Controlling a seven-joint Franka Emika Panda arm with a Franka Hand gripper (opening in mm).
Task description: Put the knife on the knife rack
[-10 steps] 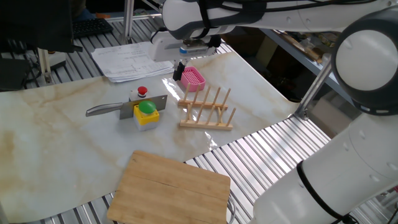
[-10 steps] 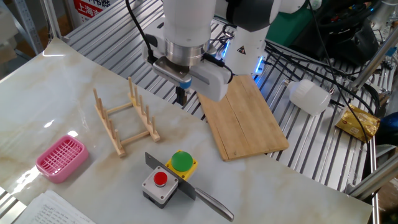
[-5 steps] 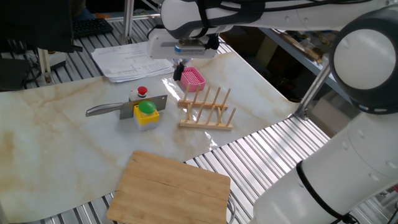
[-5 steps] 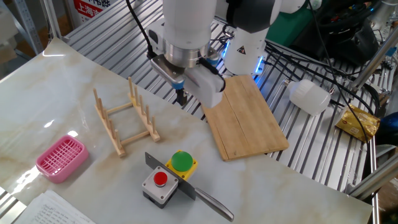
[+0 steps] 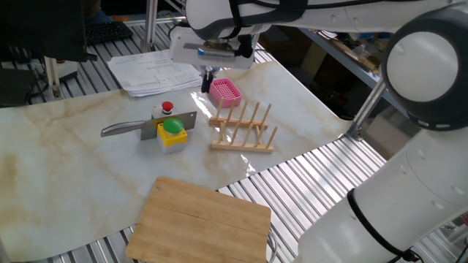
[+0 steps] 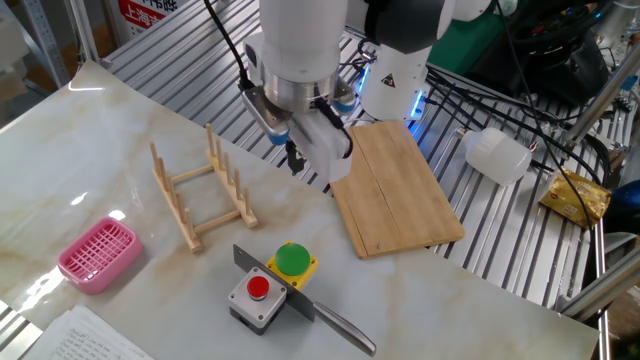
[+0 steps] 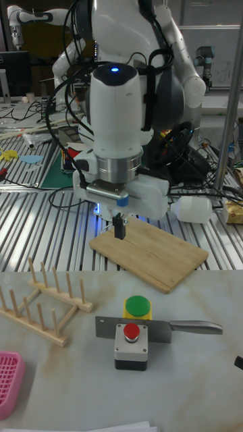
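The gripper (image 6: 294, 158), its fingers seemingly closed on nothing, should be opened and lowered onto the handle of the knife (image 6: 305, 303), clear of the button boxes (image 6: 272, 281).

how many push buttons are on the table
2: a round green button on the yellow box behind the silvery knife blade, and a round red button on the grey box in front of it.
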